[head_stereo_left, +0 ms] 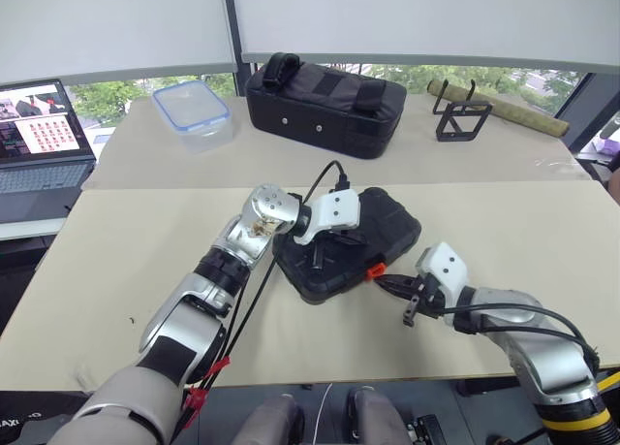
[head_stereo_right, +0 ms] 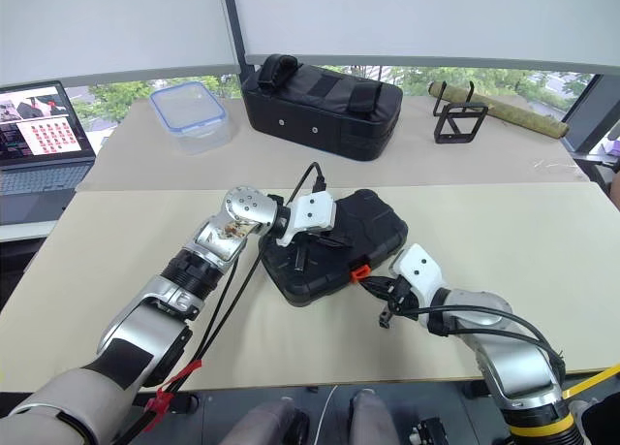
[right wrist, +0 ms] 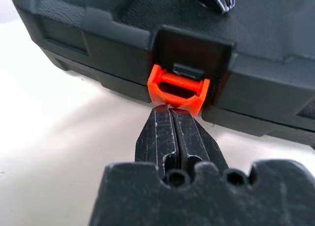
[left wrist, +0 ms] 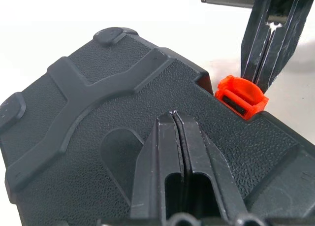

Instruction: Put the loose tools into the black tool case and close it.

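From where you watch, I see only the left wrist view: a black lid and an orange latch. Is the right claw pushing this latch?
Observer: The right claw is shut, with its tips against the lower edge of the orange latch. The latch hangs outward and is not snapped over its catch.
Operator: Is the case fully closed?
Observer: The black tool case has its lid down on the tan table. I cannot tell whether a gap remains.
Operator: Where is my left claw?
Observer: The left claw is shut and rests on top of the lid, near its middle.
Operator: Any tools left outside?
Observer: None lies on the near table around the case.
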`<action>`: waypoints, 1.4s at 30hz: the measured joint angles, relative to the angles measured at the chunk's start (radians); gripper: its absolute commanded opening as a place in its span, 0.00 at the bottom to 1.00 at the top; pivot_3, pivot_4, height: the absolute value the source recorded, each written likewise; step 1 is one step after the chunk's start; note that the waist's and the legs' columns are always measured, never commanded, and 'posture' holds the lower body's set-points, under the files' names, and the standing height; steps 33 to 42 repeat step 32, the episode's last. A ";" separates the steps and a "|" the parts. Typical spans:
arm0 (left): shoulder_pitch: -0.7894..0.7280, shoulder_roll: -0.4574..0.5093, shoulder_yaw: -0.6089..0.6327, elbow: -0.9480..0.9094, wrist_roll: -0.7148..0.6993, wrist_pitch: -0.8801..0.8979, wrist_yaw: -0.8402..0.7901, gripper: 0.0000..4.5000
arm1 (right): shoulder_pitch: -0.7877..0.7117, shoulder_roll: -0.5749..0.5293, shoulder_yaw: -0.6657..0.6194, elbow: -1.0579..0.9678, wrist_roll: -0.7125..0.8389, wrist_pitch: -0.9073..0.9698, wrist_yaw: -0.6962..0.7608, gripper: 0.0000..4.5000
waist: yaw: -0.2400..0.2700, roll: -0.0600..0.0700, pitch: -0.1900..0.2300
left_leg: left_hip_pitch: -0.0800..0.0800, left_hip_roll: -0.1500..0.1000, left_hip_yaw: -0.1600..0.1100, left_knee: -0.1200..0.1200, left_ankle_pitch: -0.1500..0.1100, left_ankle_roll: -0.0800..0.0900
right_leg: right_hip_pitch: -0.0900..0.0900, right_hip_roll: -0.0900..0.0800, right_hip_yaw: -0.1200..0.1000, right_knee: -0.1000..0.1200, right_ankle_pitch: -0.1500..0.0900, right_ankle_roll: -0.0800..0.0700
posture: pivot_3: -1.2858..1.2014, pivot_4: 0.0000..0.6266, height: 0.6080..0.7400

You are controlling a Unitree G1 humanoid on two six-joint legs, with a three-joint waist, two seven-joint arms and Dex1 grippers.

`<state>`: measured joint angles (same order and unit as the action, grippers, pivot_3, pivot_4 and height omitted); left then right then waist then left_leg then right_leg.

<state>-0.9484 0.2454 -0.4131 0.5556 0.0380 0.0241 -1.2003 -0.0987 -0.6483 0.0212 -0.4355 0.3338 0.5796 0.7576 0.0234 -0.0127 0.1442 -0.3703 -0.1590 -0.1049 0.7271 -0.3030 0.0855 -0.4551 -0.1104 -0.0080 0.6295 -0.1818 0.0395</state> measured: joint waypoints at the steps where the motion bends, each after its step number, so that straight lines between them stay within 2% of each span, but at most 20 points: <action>1: 0.000 0.000 0.000 0.000 0.000 0.000 0.001 0.02 | -0.004 -0.005 -0.001 -0.010 0.003 0.002 0.002 0.00 | 0.000 0.000 0.000 | 0.000 0.000 0.000 0.000 0.000 0.000 | 0.000 0.000 0.000 0.000 0.000 0.000 | 0.52 0.24 0.82; 10: 0.013 -0.001 0.003 -0.023 0.000 0.011 0.009 0.02 | 0.005 -0.068 -0.006 -0.036 0.006 -0.001 0.042 0.00 | 0.003 0.000 0.000 | 0.000 0.000 0.000 -0.001 0.000 0.000 | 0.000 0.000 -0.001 -0.001 0.000 0.000 | 0.52 0.24 0.82; 14: 0.061 0.074 0.049 -0.113 -0.035 0.087 -0.013 0.23 | 0.072 -0.147 -0.094 -0.060 0.069 0.007 0.110 0.23 | -0.007 0.000 0.000 | 0.000 0.000 0.001 -0.003 0.000 0.000 | -0.001 -0.001 0.001 -0.001 0.000 0.000 | 0.52 0.24 0.82; 16: 0.107 0.139 0.093 -0.192 -0.074 0.163 -0.031 0.39 | 0.095 -0.207 -0.164 -0.058 0.110 0.013 0.170 0.39 | -0.015 0.001 0.000 | 0.001 0.001 0.001 -0.006 0.000 0.000 | -0.002 -0.001 0.002 -0.001 0.000 0.000 | 0.52 0.24 0.82; 17: 0.142 0.182 0.124 -0.244 -0.106 0.212 -0.044 0.49 | 0.113 -0.245 -0.212 -0.052 0.135 0.013 0.213 0.49 | -0.018 0.001 0.000 | 0.002 0.001 0.001 -0.009 0.000 0.000 | -0.002 -0.001 0.002 -0.001 0.000 0.000 | 0.52 0.24 0.82; 18: 0.172 0.224 0.150 -0.286 -0.130 0.257 -0.058 0.56 | 0.118 -0.269 -0.249 -0.041 0.157 0.014 0.247 0.54 | -0.021 0.001 0.000 | 0.003 0.002 0.001 -0.011 0.001 0.000 | -0.002 0.000 0.002 -0.002 0.000 0.000 | 0.52 0.24 0.82; 20: 0.274 0.339 0.218 -0.411 -0.207 0.346 -0.104 0.70 | 0.118 -0.321 -0.333 0.000 0.220 0.020 0.330 0.69 | -0.031 0.002 0.000 | 0.003 0.002 0.002 -0.014 0.001 -0.001 | -0.004 0.000 0.002 -0.002 0.000 -0.001 | 0.52 0.24 0.82; 21: 0.350 0.427 0.272 -0.480 -0.265 0.394 -0.150 0.79 | 0.120 -0.354 -0.392 0.035 0.255 0.036 0.377 0.77 | -0.034 0.002 0.000 | 0.003 0.003 0.001 -0.014 0.001 -0.001 | -0.004 0.000 0.002 -0.002 -0.001 -0.002 | 0.52 0.24 0.82; 23: 0.438 0.524 0.332 -0.568 -0.324 0.440 -0.198 0.91 | 0.126 -0.388 -0.444 0.064 0.292 0.046 0.429 0.89 | -0.033 0.003 0.001 | 0.003 0.003 0.001 -0.015 0.001 -0.002 | -0.004 0.001 0.001 -0.004 -0.001 -0.003 | 0.52 0.24 0.82; 24: 0.506 0.587 0.375 -0.617 -0.357 0.475 -0.219 1.00 | 0.132 -0.403 -0.470 0.078 0.312 0.054 0.462 0.99 | -0.032 0.003 0.001 | 0.003 0.003 0.001 -0.015 0.001 -0.002 | -0.003 0.000 0.001 -0.004 -0.001 -0.003 | 0.52 0.24 0.82; 26: 0.635 0.689 0.480 -0.683 -0.411 0.552 -0.235 1.00 | 0.147 -0.421 -0.512 0.117 0.338 0.065 0.509 1.00 | -0.026 0.004 0.005 | 0.003 0.003 0.001 -0.015 0.000 -0.002 | -0.002 0.000 0.000 -0.005 -0.002 -0.003 | 0.52 0.24 0.82; 29: 0.748 0.771 0.651 -0.759 -0.494 0.646 -0.230 1.00 | 0.142 -0.427 -0.554 0.170 0.366 0.080 0.543 1.00 | -0.005 0.005 0.010 | 0.003 0.001 0.001 -0.015 -0.004 -0.008 | -0.001 0.000 -0.001 -0.006 -0.001 -0.003 | 0.52 0.24 0.82; 32: 0.786 0.783 0.749 -0.799 -0.545 0.701 -0.189 1.00 | 0.137 -0.432 -0.561 0.202 0.380 0.082 0.559 1.00 | 0.014 0.006 0.010 | 0.003 0.000 0.001 -0.015 -0.004 -0.009 | -0.001 -0.001 -0.002 -0.006 -0.001 -0.002 | 0.52 0.24 0.82; 42: 0.786 0.783 0.749 -0.799 -0.545 0.701 -0.189 1.00 | 0.137 -0.432 -0.561 0.202 0.380 0.082 0.559 1.00 | 0.014 0.006 0.010 | 0.003 0.000 0.001 -0.015 -0.004 -0.009 | -0.001 -0.001 -0.002 -0.006 -0.001 -0.002 | 0.52 0.24 0.82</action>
